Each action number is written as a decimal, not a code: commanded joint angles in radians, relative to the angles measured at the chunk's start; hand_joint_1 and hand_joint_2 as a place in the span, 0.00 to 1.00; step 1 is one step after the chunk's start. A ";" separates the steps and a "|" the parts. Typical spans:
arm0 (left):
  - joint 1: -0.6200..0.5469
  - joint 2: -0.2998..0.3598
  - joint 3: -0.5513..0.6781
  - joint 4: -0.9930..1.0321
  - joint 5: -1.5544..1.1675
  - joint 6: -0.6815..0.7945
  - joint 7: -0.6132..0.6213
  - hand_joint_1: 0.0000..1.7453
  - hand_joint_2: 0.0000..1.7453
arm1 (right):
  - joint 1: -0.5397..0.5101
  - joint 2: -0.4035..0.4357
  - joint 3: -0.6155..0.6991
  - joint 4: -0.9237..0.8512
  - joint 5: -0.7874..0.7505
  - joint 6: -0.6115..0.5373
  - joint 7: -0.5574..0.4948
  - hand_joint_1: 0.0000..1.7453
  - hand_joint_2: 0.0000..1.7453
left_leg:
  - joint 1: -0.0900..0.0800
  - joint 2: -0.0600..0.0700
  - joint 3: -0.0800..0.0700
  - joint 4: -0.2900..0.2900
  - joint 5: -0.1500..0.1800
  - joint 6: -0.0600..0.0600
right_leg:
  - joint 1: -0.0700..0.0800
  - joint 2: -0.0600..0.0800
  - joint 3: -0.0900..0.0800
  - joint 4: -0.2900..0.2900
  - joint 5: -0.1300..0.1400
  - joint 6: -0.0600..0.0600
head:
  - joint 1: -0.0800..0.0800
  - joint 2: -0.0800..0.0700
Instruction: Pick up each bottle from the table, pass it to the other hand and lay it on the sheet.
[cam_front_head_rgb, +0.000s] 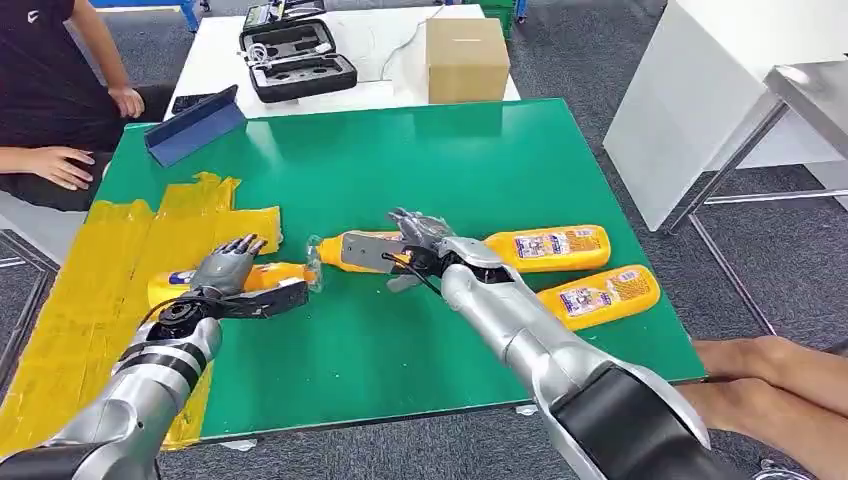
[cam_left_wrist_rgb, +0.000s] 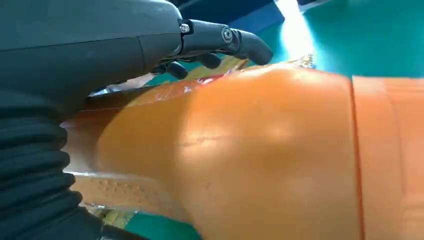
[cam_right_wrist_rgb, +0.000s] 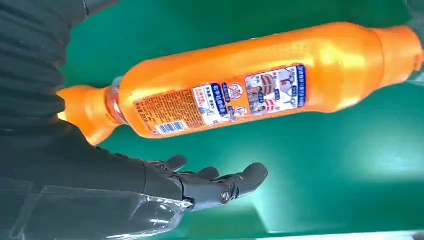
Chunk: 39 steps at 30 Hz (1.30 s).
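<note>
Several yellow-orange bottles lie on the green table (cam_front_head_rgb: 420, 150). My left hand (cam_front_head_rgb: 226, 272) is open over one bottle (cam_front_head_rgb: 283, 272) at the right edge of the yellow sheet (cam_front_head_rgb: 110, 260). Up close, that bottle (cam_left_wrist_rgb: 260, 150) sits right against the fingers (cam_left_wrist_rgb: 225, 37). My right hand (cam_front_head_rgb: 420, 243) hovers over the middle bottle (cam_front_head_rgb: 350, 252). In the right wrist view its fingers (cam_right_wrist_rgb: 220, 182) are spread beside this bottle (cam_right_wrist_rgb: 260, 75), with green table showing between. Two more bottles (cam_front_head_rgb: 548, 246) (cam_front_head_rgb: 600, 294) lie to its right.
A blue stand (cam_front_head_rgb: 195, 125) sits at the table's far left. Behind on a white table are a cardboard box (cam_front_head_rgb: 467, 58) and an open black case (cam_front_head_rgb: 297, 60). A person's hands (cam_front_head_rgb: 60, 165) rest at the left; bare legs (cam_front_head_rgb: 770, 365) show at the lower right.
</note>
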 joint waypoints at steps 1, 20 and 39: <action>-0.042 -0.010 -0.014 0.080 0.017 -0.012 -0.031 0.00 0.00 | -0.076 0.014 0.030 0.128 0.016 -0.001 0.020 0.00 1.00 | 0.000 0.000 0.000 0.001 -0.001 0.000 | 0.000 -0.001 0.000 0.001 -0.001 -0.001 | 0.000 0.000; 0.126 -0.061 -0.163 -0.409 0.942 -0.542 -0.408 0.00 0.00 | -0.059 -0.091 -0.040 0.233 0.234 -0.039 0.136 0.00 1.00 | 0.000 -0.003 0.002 0.001 -0.001 -0.001 | 0.000 -0.003 0.003 0.001 -0.002 0.000 | 0.000 0.000; 0.186 -0.011 -0.357 -0.564 1.164 -0.571 -0.396 0.00 0.00 | -0.041 -0.093 -0.122 0.246 0.358 -0.102 0.147 0.00 1.00 | -0.001 -0.001 0.000 0.001 0.000 -0.001 | -0.001 -0.001 0.000 0.001 -0.001 0.000 | 0.000 0.000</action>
